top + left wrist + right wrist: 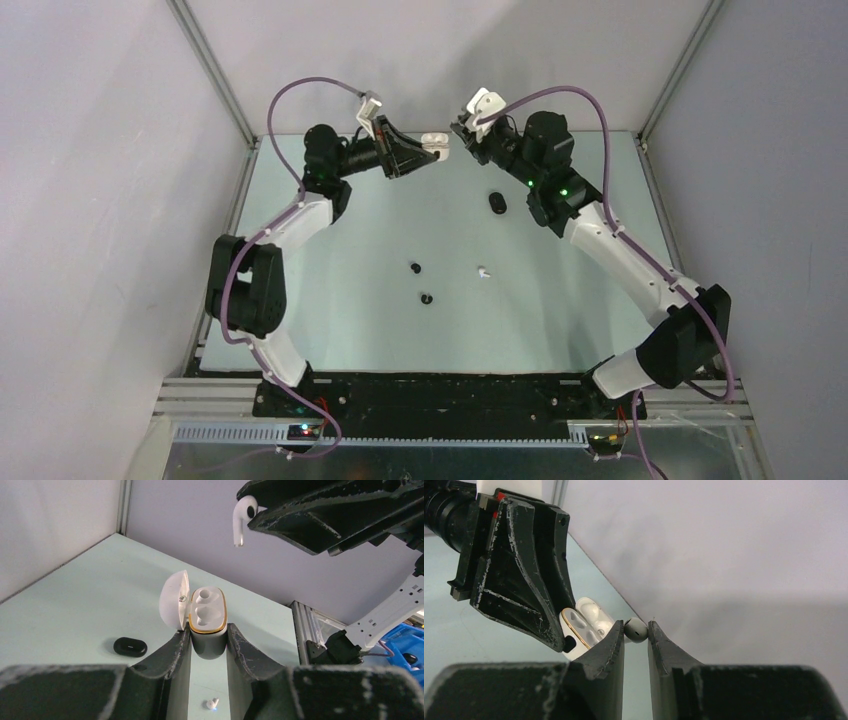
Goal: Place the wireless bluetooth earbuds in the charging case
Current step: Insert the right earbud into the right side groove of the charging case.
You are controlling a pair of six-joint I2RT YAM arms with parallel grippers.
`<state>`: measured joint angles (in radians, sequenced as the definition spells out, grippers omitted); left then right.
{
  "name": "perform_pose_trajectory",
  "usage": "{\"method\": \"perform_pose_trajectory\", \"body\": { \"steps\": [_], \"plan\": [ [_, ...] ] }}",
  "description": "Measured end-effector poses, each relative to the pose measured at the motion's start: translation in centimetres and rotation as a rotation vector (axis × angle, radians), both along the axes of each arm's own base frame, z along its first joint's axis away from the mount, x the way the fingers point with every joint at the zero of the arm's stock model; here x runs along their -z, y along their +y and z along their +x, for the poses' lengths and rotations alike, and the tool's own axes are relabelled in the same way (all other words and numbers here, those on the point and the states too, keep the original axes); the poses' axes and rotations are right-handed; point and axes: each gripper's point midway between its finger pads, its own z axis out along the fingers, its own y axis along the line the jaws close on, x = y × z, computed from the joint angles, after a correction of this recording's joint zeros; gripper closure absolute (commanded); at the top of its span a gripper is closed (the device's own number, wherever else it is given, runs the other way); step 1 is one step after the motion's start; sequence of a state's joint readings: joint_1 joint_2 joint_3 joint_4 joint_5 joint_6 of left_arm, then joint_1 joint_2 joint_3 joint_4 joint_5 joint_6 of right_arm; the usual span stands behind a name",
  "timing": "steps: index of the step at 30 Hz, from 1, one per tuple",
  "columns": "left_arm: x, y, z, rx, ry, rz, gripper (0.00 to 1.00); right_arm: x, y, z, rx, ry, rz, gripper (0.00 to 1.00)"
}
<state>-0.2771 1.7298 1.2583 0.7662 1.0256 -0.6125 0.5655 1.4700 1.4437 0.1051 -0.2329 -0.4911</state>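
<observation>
Top view: on the pale green table (330,320) the left claw (428,150) carries the white charging case (437,146) with the right claw (461,130) just beside it, while a black pebble-shaped case (498,203), a black earbud (415,267), a second black earbud (426,298) and a loose white earbud (483,271) lie apart. Left wrist view: the left claw is clamped on the glossy case body, its domed lid (175,600) hinged open — two rounded white recesses show inside a gold rim — and a stemmed white earbud (243,515) hangs above. Right wrist view: the right claw's scuffed black fingers (611,645) pinch its rounded head, near the open case.
</observation>
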Motion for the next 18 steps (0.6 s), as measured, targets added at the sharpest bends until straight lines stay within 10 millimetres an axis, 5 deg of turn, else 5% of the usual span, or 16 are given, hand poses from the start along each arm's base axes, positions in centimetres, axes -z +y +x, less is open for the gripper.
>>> {"method": "perform_pose_trajectory", "body": {
  "steps": [18],
  "plan": [
    [0.6, 0.3, -1.1, -0.003, -0.091, -0.016, 1.0, 0.9, 3.2, -0.6, -0.071, -0.121, -0.114, 1.0]
  ]
}}
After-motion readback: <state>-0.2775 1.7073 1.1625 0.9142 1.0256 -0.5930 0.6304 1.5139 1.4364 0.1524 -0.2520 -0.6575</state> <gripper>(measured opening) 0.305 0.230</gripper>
